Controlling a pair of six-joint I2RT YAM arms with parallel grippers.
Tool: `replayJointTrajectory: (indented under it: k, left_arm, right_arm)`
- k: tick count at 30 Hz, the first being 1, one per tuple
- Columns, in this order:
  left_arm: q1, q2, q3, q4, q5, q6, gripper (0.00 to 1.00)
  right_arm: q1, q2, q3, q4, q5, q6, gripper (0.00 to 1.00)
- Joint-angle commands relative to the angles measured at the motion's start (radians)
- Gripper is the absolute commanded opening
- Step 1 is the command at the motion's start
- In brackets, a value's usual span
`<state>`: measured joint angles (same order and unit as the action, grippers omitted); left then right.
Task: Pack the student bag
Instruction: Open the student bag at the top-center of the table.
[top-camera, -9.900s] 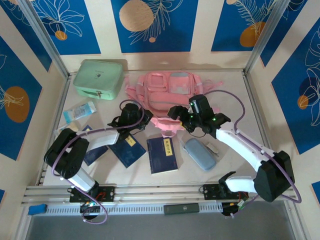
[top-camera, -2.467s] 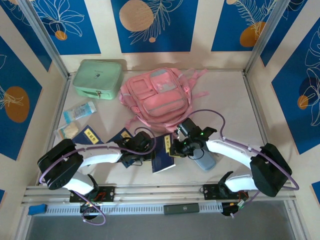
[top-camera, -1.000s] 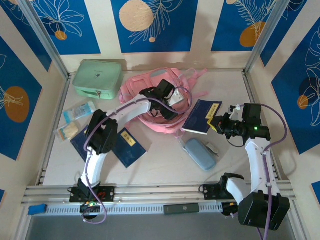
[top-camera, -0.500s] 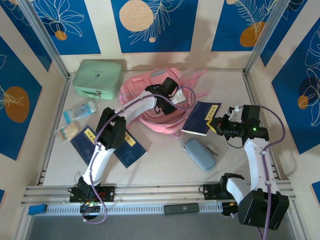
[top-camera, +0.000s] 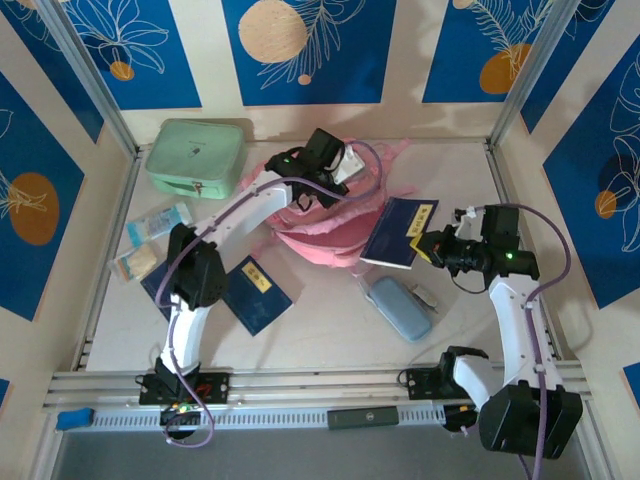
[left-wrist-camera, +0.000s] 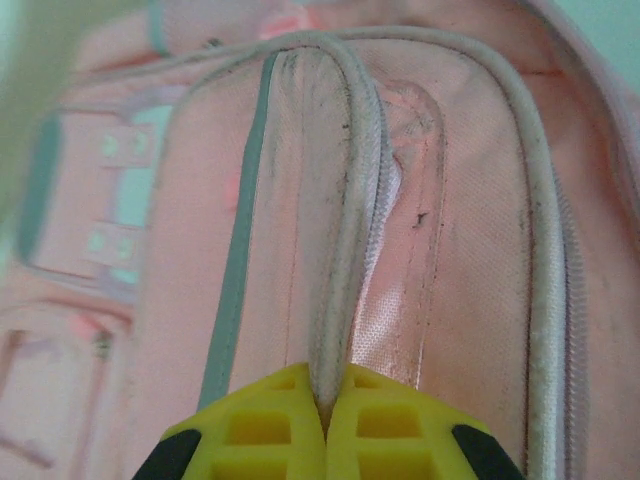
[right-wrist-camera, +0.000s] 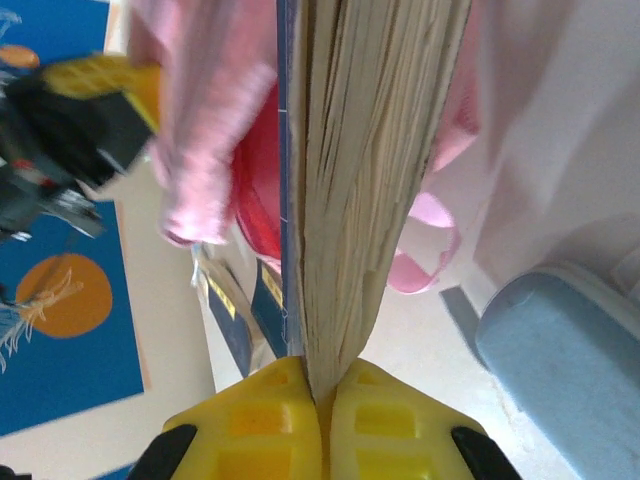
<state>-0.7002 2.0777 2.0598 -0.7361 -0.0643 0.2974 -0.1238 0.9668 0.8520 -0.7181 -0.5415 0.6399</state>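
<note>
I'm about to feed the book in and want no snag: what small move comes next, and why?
Probably ease the right pincer with its blue book toward the student bag: the left pincer is shut on the zip rim, holding the mouth up, and the book hangs just beside it.

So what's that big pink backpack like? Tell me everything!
The student bag is soft pink fabric with pale piping, a zip, front pockets trimmed in mint and looped straps. It lies on the table toward the back. The left hand is shut on a piped edge by the zip, holding it up so shiny lining shows.
</note>
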Motion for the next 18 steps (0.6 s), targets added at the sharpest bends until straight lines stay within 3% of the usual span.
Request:
replayJointTrajectory:
  k: [1,9,14,18]
  left_arm:
    - [0.006,-0.091,0.035,0.081,-0.071,-0.063,0.0]
    - [0.041,-0.16,0.035,0.14,0.007,-0.171,0.0]
    - [0.059,-0.186,0.002,0.164,0.095,-0.177,0.0]
    - [0.061,-0.234,-0.076,0.2,0.137,-0.158,0.0]
  right_arm:
    - [0.094,0.049,-0.001,0.053,-0.016,0.021,0.0]
    - [0.282,0.174,-0.139,0.263,0.128,0.083,0.0]
    - [0.303,0.236,-0.088,0.273,0.115,0.038,0.0]
    - [0.311,0.251,-0.07,0.431,0.128,0.048,0.0]
